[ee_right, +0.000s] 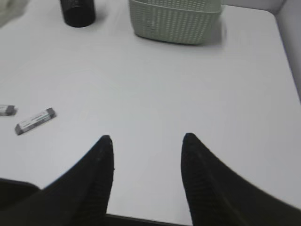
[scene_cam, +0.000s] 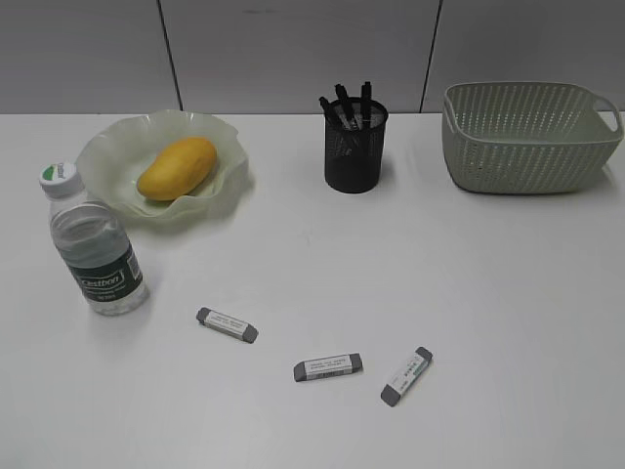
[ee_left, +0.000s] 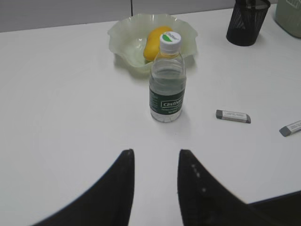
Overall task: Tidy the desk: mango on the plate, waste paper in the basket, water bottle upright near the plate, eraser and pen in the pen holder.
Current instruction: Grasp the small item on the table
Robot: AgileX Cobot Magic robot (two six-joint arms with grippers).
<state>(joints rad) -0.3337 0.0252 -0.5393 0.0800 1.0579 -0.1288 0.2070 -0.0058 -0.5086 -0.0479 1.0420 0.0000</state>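
1. The smooth oval yellow-orange mango (scene_cam: 177, 167) is seen lying inside the pale green translucent glass plate with a wavy ruffled rim (scene_cam: 220, 132), in the upper left of the exterior view.
2. The small clear plastic water bottle with a dark green label and a white-green cap (scene_cam: 95, 244) is placed upright at the left edge of the frame, just below the plate, near it but apart from it.
3. The black wire-mesh cylindrical pen holder (scene_cam: 354, 149) is found at the upper middle; several black pens (scene_cam: 350, 106) are standing in it.
4. The pale sage-green plastic basket with a woven-look perforated wall (scene_cam: 527, 137) is located in the upper right. Its inside cannot be seen.
5. Three small grey and white erasers (scene_cam: 328, 367) are lying flat on the wide plain white desk (scene_cam: 488, 293), in the lower middle, apart from each other.
6. The left gripper (ee_left: 155, 162) is shown at the bottom of the left wrist view, its dark fingers partly parted, with nothing between them.
7. The right gripper (ee_right: 147, 146) is shown with its fingers spread wider, also holding nothing, above the bare desk.
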